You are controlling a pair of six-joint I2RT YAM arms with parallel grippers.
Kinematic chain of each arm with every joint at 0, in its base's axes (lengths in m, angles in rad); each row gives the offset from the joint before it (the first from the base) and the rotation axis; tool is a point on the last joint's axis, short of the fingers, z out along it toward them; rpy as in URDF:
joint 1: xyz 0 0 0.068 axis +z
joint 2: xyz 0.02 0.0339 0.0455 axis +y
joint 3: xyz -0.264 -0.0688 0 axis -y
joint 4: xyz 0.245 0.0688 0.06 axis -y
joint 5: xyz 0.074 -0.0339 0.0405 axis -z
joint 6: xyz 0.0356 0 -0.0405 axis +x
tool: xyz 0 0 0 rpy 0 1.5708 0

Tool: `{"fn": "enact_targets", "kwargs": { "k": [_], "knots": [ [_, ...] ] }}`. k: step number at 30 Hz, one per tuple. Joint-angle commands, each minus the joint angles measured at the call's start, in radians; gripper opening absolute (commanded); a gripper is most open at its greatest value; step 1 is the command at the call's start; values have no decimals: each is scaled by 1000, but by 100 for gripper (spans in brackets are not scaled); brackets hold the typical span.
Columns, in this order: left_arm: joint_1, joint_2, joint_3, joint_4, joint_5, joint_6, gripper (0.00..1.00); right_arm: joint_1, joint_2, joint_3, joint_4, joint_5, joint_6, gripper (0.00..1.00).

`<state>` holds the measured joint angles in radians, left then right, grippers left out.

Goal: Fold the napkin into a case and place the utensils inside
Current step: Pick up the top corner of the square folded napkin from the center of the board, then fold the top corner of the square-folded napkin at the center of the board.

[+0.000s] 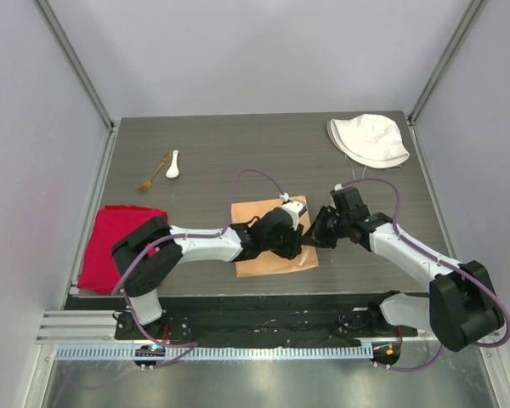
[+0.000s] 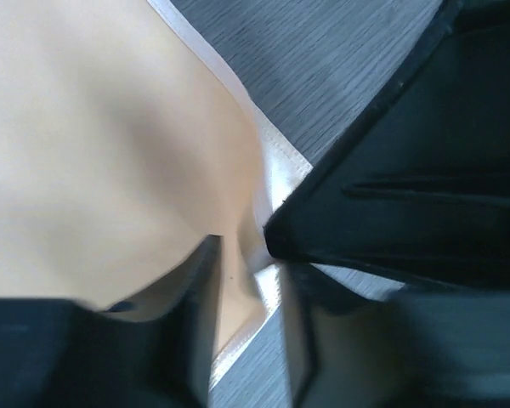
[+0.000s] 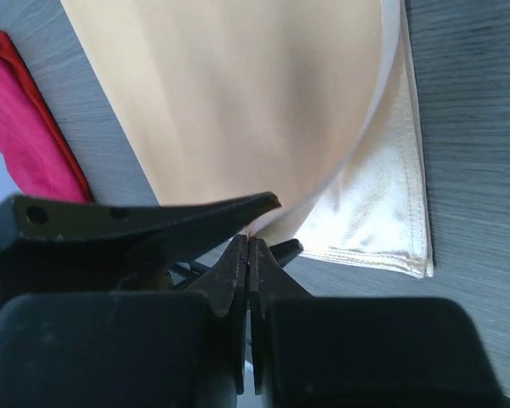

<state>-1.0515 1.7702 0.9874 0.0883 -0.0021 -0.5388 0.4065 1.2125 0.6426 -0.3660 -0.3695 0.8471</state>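
**Op:** Where does the cloth lie, largest things first?

**Obs:** The table (image 1: 238, 144) carries the napkin (image 1: 276, 259) at its middle, near your arm bases. From overhead it reads nearly square, so I can't call a firm long axis. Its right edge is lifted, and the paler, shiny underside shows in the right wrist view. It is no narrow case yet. The red cloth (image 1: 110, 246) sits well off to the left and the white hat (image 1: 370, 140) is at the far right. Neither touches the napkin.

**Op:** And the grippers?

**Obs:** Both meet at the napkin's right edge. Your right gripper (image 3: 249, 246) has its fingers pressed together, pinching the raised hem where the top layer curls up into the tips. Your left gripper (image 2: 246, 289) has its fingers spread, one on each side of the same hem, just beside the right one's tip. I see no squeeze on the cloth there.

**Op:** Which way does the next move go?

**Obs:** My judgement: the whole free body of the cloth lies to the left of both sets of fingertips, so you'd carry the held edge leftward, across the flat part. The right arm has the grip, and the left is placed to share it.

**Op:** Utensils?

**Obs:** The spoon (image 1: 172, 164) and fork (image 1: 153, 174) lie side by side at the far left, well apart from the napkin. They are nearer your left arm.
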Motion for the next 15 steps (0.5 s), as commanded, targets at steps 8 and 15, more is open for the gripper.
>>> {"fn": "enact_targets", "kwargs": {
  "k": [8, 15],
  "knots": [
    [188, -97, -26, -85, -27, -50, 3, -161, -38, 69, -102, -20, -247, 47],
    [366, -123, -66, -153, 93, -113, 1, -123, 33, -30, 58, -166, -252, 32]
  ]
}}
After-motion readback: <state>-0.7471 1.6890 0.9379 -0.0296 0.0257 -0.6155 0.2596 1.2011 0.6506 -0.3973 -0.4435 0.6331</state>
